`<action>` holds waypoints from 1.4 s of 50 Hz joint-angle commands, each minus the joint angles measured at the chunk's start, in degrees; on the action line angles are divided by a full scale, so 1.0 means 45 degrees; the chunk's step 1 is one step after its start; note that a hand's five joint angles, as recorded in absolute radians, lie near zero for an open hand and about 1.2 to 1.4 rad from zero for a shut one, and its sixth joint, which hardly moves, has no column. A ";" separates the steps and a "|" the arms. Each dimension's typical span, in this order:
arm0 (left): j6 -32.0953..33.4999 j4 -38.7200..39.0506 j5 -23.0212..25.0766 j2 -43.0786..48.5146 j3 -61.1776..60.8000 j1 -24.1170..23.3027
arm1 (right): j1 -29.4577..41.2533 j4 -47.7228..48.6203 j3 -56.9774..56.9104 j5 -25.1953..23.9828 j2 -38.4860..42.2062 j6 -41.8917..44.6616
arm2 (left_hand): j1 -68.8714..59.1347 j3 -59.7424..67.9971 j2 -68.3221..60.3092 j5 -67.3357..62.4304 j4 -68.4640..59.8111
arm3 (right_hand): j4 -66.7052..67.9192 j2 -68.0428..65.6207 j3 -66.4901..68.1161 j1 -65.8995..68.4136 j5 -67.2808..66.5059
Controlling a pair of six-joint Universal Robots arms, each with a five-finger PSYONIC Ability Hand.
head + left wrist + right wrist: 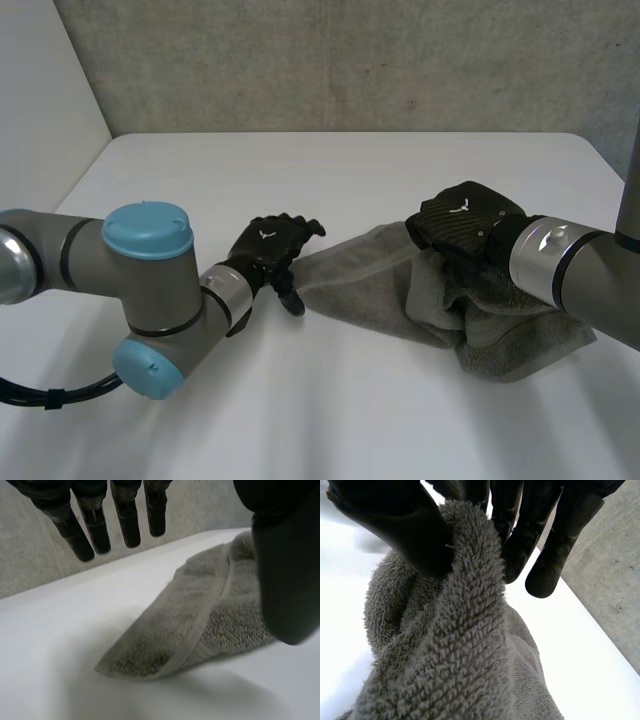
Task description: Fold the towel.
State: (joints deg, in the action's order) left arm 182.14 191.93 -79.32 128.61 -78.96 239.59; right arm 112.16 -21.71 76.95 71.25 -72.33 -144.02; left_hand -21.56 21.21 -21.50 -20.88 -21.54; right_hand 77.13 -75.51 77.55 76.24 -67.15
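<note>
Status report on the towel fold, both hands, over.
Left hand open, at a flat corner of the towel. Right hand pinching a raised fold. Towel bunched, not yet folded. Nothing in the way.

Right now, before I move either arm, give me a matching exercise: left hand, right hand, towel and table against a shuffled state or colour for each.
1. left hand
2. right hand
3. towel
4. table

A. white
B. pinching a raised fold of cloth
C. grey, one end flat, the other bunched
D. open, fingers straight, by the flat corner

Pairs: 1-D, 2-B, 3-C, 4-A
</note>
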 commanded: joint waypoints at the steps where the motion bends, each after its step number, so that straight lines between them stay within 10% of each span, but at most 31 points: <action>1: 0.0070 -0.0268 -0.0030 0.1009 0.0847 -0.0001 | 0.0115 0.0001 0.0068 -0.0014 0.0020 0.0011 | -0.1030 0.1107 -0.1043 0.1042 -0.1034 | 0.0639 -0.0998 0.0544 0.0836 -0.0633; 30: 0.0793 -0.0170 -0.0030 0.2181 0.1725 -0.0138 | 0.0095 0.0020 0.0205 0.0006 0.0195 0.0031 | -0.8945 0.9022 -0.8958 -0.6874 -0.8949 | 0.0639 -0.0998 0.0544 0.0836 -0.0633; 58: 0.0812 -0.0131 -0.0011 0.2259 0.1941 -0.0568 | 0.0095 0.0040 0.0283 0.0045 0.0293 0.0031 | -0.8207 0.8284 -0.8220 -0.6135 -0.8211 | 0.0639 -0.0998 0.0544 0.0836 -0.0633; 70: 0.0871 -0.0248 -0.0517 0.1890 0.2271 -0.0568 | -0.0060 0.0428 0.0166 -0.0033 0.0254 -0.0105 | -1.2986 1.3064 -1.3000 -1.0915 -1.2990 | 0.0639 -0.0998 0.0544 0.0836 -0.0633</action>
State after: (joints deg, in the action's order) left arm 185.90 191.33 -79.52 138.63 -70.09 237.03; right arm 112.52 -21.35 78.20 71.48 -71.00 -143.88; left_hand -82.87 83.70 -83.05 -82.94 -83.60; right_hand 77.13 -75.51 77.56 76.22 -67.15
